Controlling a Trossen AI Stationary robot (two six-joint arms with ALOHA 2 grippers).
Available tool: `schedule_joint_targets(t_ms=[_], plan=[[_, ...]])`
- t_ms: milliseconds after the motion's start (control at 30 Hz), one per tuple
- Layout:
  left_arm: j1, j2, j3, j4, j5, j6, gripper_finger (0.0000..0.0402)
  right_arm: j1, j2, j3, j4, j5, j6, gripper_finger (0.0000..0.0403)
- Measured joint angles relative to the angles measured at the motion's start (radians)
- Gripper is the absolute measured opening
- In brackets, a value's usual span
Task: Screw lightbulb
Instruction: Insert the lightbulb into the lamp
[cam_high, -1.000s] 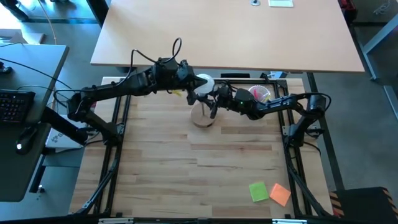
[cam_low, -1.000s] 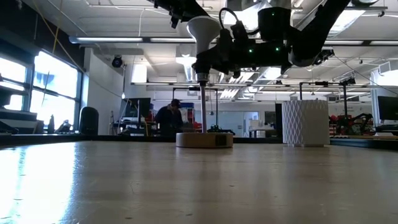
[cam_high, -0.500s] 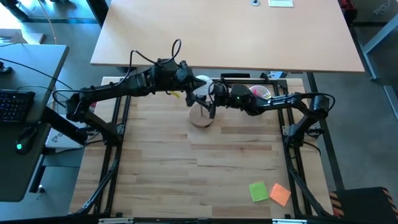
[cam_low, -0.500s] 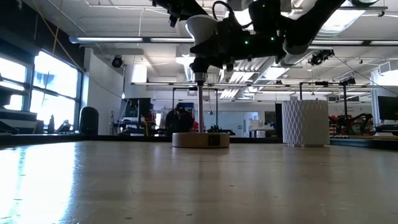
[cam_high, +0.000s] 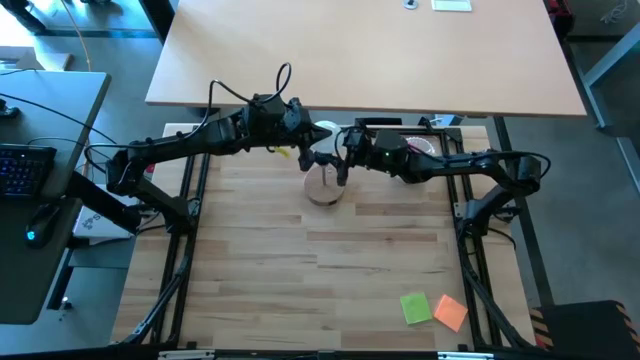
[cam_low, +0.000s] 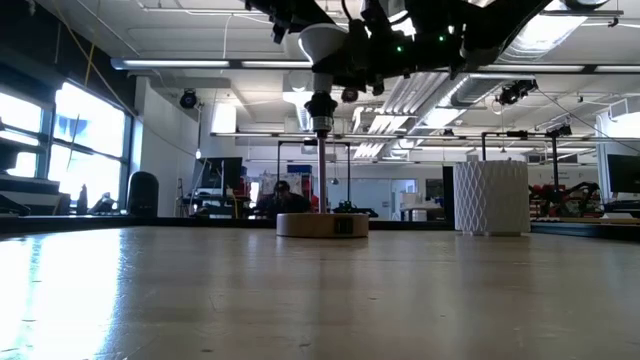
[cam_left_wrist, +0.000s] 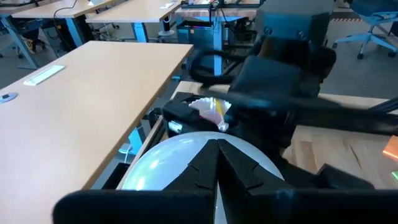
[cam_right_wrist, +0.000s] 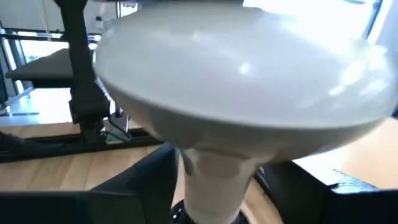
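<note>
The low view alone shows the lightbulb (cam_low: 322, 45) upright atop the lamp's thin stem, its screw end down, high above the round wooden base (cam_low: 322, 224) on the surface (cam_high: 320, 270). From above it is mostly hidden. The left gripper (cam_high: 313, 140) has its fingers closed together at the matte white globe; the right gripper (cam_high: 338, 162) flanks the neck, fingers apart

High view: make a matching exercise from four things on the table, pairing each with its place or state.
Things:
1. lightbulb
2. lamp base
3. sticky notes
4. white cup

Places or states:
A. near edge of the table, towards the right arm's side
B. far edge, under the right arm
C. upright in the socket
D. flat on the wood, below both grippers

Pairs: 1-C, 2-D, 3-A, 4-B
</note>
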Motion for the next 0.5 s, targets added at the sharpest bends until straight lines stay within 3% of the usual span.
schedule_joint_targets(t_ms=[200, 500], plan=[[-0.001, 0.000, 0.000, -0.002, -0.003, -0.008, 0.0000, -0.011, 0.001, 0.000, -0.017, -0.021, 0.019, 0.0146], [-0.009, -0.004, -0.002, 0.002, -0.016, -0.014, 0.0000, -0.022, 0.004, 0.070, -0.125, -0.065, 0.034, 0.0145]])
